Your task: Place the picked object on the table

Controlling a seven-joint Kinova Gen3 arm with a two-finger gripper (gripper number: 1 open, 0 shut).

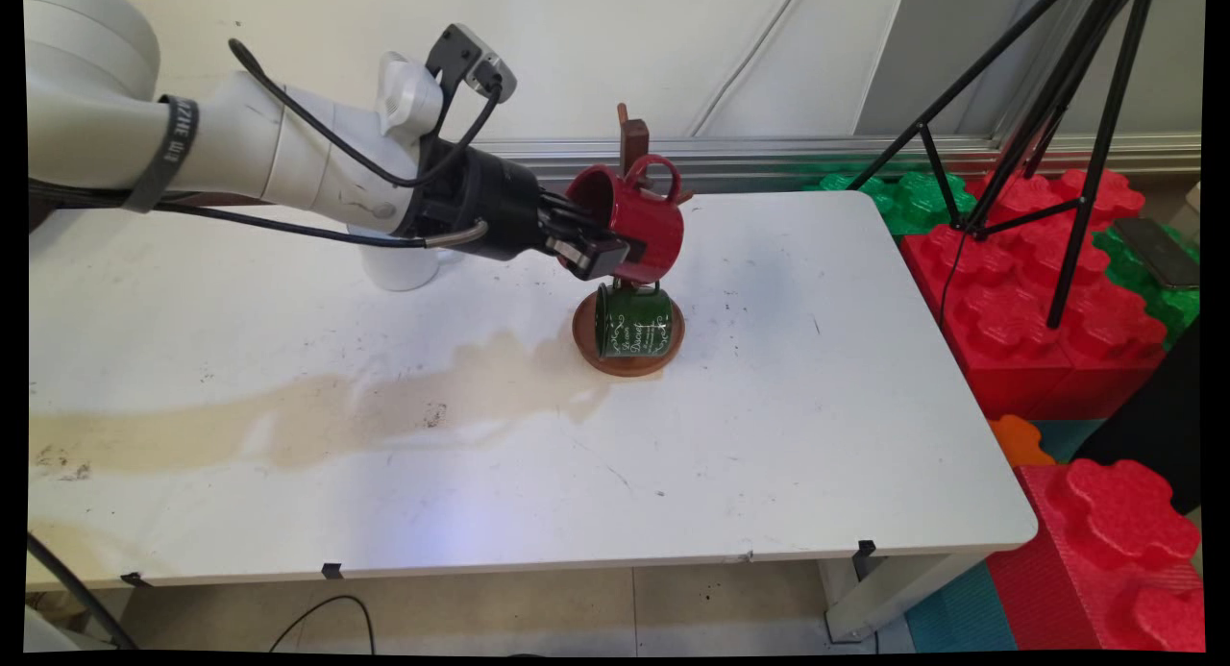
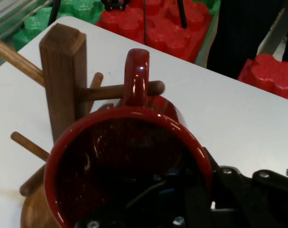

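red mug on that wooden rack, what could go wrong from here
The red mug, gripped at its rim, has its handle over a thin peg; a sideways pull might tip the wooden rack. The green mug hangs just below, so lowering the red one could knock it.

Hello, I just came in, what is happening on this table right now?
The white arm's end effector grips the rim of a red mug, one finger inside it. The mug's handle sits over a peg of the wooden mug tree. A green mug hangs lower on the tree, above its round base.
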